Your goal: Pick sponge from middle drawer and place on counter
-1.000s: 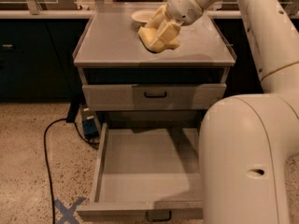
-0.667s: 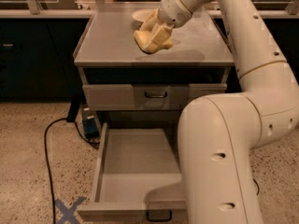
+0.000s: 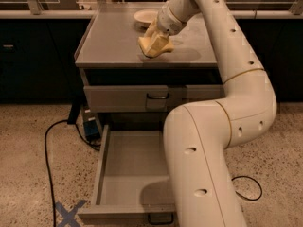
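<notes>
Bowl (image 3: 145,16) just behind gripper (image 3: 154,44). Shut drawer face (image 3: 127,98), black handle. Black cable (image 3: 46,148), blue box (image 3: 91,126), blue tape X (image 3: 68,214) on speckled floor (image 3: 23,174).

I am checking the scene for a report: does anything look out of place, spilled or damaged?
Nothing spilled or damaged. Only the middle drawer stands pulled far out, and a black cable trails loose on the floor beside it. The gripper is low over the counter, near a white bowl.
</notes>
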Robot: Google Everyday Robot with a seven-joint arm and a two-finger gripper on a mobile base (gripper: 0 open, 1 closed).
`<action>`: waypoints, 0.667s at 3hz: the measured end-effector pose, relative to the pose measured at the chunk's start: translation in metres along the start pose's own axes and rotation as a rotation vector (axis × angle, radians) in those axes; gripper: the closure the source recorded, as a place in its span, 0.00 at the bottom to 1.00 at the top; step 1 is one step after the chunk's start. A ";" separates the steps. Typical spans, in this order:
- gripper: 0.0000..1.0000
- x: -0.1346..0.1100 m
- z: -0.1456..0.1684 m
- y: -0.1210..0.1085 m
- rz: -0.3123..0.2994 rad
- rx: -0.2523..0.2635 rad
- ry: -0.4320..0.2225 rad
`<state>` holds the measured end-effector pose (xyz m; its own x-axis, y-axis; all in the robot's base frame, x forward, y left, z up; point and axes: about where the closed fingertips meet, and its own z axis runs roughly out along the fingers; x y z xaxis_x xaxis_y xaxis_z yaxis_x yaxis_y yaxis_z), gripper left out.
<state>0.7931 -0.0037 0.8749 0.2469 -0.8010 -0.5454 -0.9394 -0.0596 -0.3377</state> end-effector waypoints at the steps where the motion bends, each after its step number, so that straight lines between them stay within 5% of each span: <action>1: 1.00 0.000 0.000 0.000 0.000 0.000 0.000; 2: 1.00 0.021 -0.007 -0.025 0.066 0.103 0.096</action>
<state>0.8206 -0.0232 0.8770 0.1565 -0.8548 -0.4948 -0.9222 0.0530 -0.3832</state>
